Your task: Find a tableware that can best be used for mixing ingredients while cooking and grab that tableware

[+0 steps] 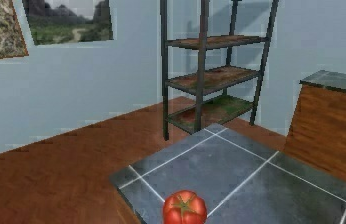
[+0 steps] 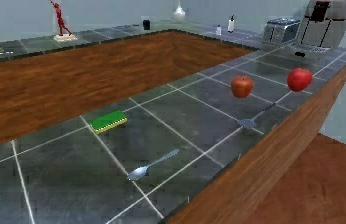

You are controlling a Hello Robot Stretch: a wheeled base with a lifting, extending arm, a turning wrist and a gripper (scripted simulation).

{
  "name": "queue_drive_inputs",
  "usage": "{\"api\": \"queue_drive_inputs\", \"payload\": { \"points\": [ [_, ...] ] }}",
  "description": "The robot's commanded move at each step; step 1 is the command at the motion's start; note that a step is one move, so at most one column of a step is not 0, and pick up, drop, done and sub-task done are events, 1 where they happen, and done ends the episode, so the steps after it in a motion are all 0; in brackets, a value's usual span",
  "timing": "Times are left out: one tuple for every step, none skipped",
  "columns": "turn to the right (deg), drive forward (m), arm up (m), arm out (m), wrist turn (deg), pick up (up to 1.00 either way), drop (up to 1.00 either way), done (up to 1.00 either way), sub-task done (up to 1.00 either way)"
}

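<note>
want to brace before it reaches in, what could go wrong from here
1. The spoon lies flat on the grey tiled counter. It is thin and low, so a grab may slip off it or push it along.
2. The green and yellow sponge lies not far from the spoon and could get knocked or taken by mistake.
3. The red fruits farther along the counter look round and could roll if bumped.

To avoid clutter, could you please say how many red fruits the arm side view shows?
2: left red fruit, right red fruit, side by side on the counter; none seems hidden.
</note>
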Motion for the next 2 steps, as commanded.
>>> {"api": "queue_drive_inputs", "payload": {
  "points": [
    [0.0, 0.0, 0.5, 0.0, 0.0, 0.0, 0.0, 0.0, 0.0],
    [0.0, 0.0, 0.38, 0.0, 0.0, 0.0, 0.0, 0.0, 0.0]
  ]
}}
